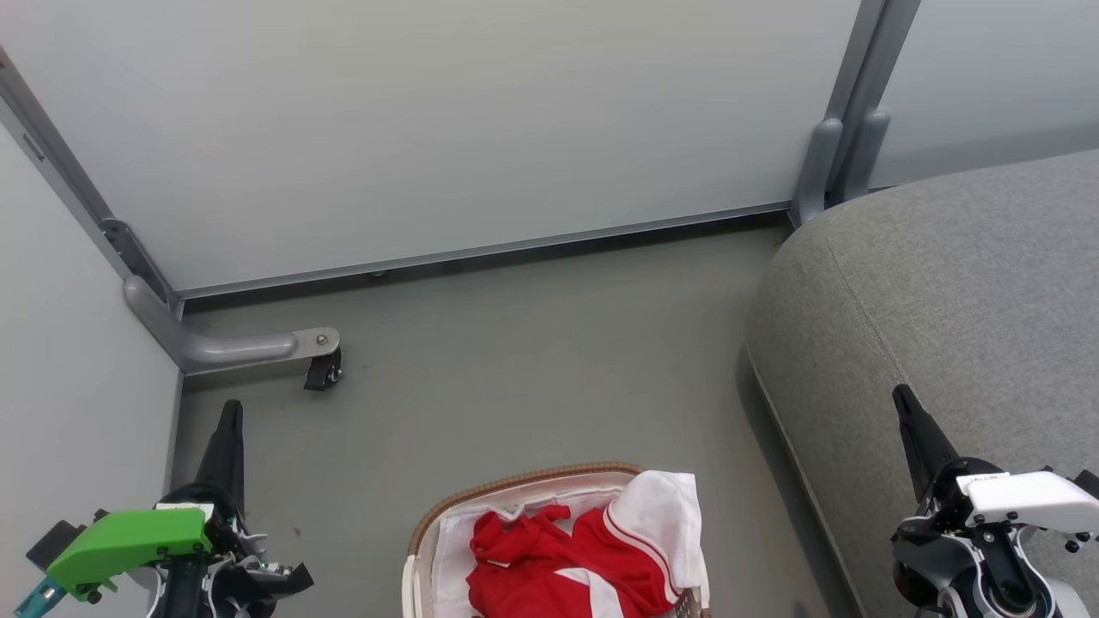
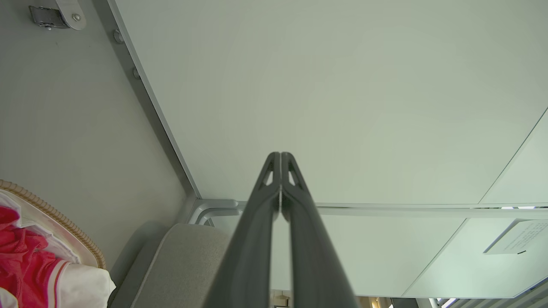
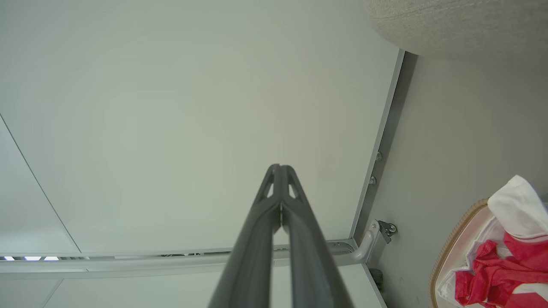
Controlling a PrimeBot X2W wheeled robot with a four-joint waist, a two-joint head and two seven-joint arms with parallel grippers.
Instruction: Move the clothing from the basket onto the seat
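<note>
clothing [image 1: 532, 566], soft bright red, lay in the oval cream plastic basket [image 1: 515, 482] between left gripper [image 1: 230, 412] and right gripper [image 1: 903, 396], both pinched together, neither clearly nearer.

red clothing [image 1: 532, 566] with white striped trim, cream basket [image 1: 515, 482] with brown woven rim, grey seat [image 1: 944, 283].

You get soft, even light in all three views, bright enough to read every surface, with no glare off the pale panels. The large grey fabric sofa [image 1: 944, 283] throws a faint, blurred shadow on the grey-green floor [image 1: 532, 360] along its rounded edge. A thin dark shadow runs under the silver partition rail [image 1: 481, 251]. The red sports clothing [image 2: 21, 265] looks pinkish and slightly soft in the left wrist view. Small bright lights [image 3: 30, 258] burn white at the right wrist view's lower left.
</note>
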